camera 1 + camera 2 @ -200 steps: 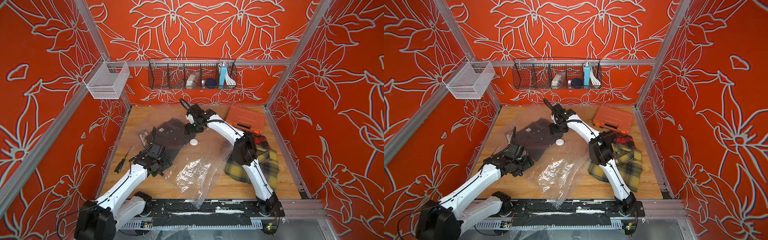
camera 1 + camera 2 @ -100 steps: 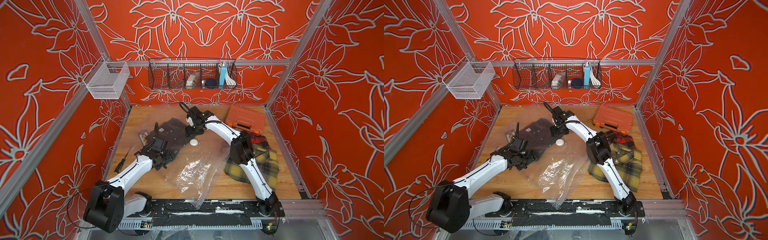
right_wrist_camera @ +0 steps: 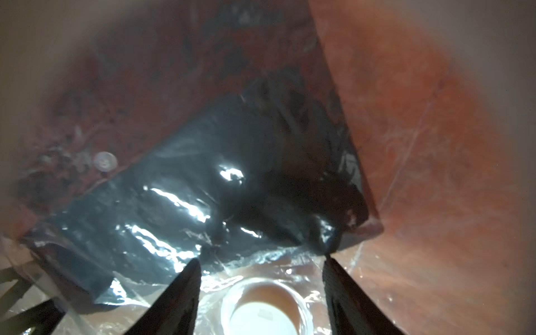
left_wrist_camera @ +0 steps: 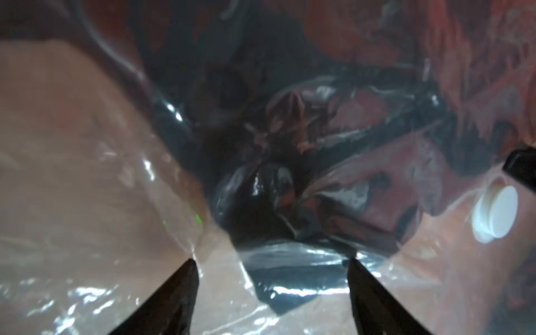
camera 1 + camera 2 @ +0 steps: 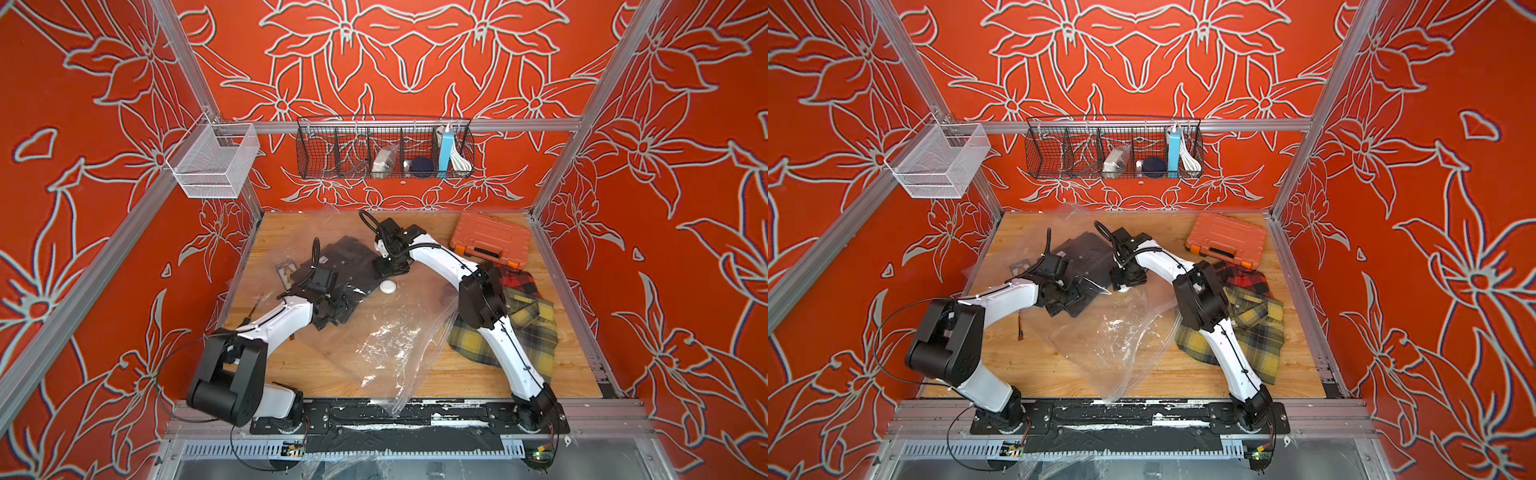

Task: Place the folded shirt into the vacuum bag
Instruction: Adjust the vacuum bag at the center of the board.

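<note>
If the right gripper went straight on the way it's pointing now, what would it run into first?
Probably the clear crinkly plastic vacuum bag: its film lies just past the open right gripper, over the edge of the dark folded shirt. Depth is hard to judge.

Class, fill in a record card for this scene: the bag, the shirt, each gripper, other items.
vacuum bag: clear, spread on the table, white valve disc up
dark folded shirt: seen through the bag's plastic
left gripper: open, at the shirt
right gripper: open, over the valve disc
also: plaid shirt and orange case, right side
</note>
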Available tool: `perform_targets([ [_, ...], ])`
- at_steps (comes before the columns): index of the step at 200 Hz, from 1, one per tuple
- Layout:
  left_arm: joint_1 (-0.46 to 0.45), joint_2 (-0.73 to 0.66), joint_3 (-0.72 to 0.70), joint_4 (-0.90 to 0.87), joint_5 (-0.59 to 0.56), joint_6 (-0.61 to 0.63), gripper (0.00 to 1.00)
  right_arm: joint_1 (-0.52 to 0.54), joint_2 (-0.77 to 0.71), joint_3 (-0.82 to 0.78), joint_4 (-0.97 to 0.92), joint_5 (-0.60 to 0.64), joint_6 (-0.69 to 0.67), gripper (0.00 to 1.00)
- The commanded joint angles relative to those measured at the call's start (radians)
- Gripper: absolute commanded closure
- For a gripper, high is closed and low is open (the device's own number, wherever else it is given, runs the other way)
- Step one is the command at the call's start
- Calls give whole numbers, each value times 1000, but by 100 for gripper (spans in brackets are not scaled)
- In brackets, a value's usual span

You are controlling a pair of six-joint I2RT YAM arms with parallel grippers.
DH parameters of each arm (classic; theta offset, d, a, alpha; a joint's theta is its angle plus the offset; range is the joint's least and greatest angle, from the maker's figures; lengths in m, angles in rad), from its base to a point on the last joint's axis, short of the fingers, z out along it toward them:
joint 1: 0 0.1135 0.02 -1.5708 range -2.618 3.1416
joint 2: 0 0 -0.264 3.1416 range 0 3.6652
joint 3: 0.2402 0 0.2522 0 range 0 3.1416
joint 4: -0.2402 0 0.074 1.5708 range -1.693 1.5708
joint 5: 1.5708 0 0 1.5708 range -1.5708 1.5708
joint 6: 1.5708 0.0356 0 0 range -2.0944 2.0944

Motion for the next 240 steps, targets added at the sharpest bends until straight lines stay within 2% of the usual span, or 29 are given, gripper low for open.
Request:
perform_targets([
  [1, 19, 62, 32, 107, 3, 27, 19, 0, 28, 4, -43, 27, -16, 31],
  [35, 39, 221, 93, 180, 15, 47, 20, -2, 8, -90, -34, 15, -13, 31],
  [100, 74, 494, 303, 229, 10, 123, 21, -3, -141, -412, 85, -20, 17, 31],
  [144, 93, 632, 536, 147, 41, 218, 21, 7, -159, -448, 168, -110, 116, 32],
  [195, 144, 609, 682, 16, 42, 305, 21, 43, -61, -349, 274, -125, 310, 33],
  [240, 144, 390, 564, -32, 41, 295, 21, 84, -73, -395, 434, -12, 563, 33],
])
